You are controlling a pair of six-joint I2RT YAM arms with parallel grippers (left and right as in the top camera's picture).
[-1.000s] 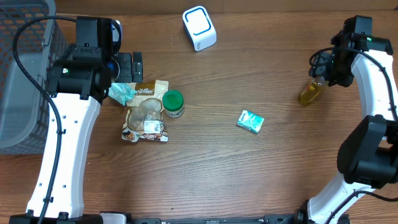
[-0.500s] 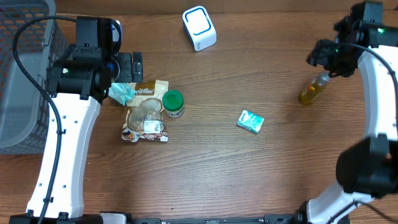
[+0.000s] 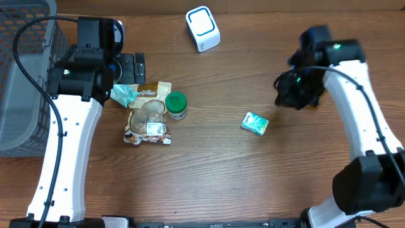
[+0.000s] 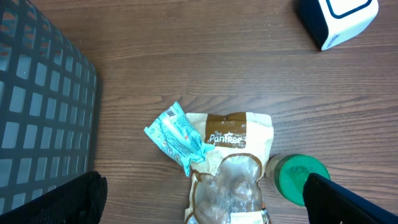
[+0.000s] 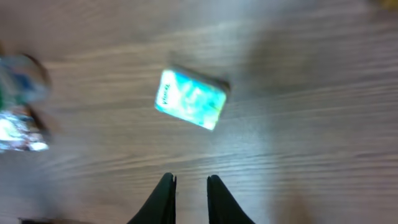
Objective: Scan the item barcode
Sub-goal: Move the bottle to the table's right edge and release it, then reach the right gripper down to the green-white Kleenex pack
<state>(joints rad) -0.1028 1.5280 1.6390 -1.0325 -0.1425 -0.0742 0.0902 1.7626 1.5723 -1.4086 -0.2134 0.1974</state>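
Only blurrily does the teal packet [image 5: 189, 99] show beyond the right claw [image 5: 191, 179].

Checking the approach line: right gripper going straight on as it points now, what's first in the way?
Likely the small teal packet, lying dead ahead of the right gripper. Frame is blurred, so depth is unclear.

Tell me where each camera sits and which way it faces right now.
Overhead: above the table, looking straight down; left arm and right arm show.
Left wrist: looks down past the left end effector at the pouch, jar, scanner.
Right wrist: looks down past the right end effector at the teal box.
Shared: overhead shows all four.
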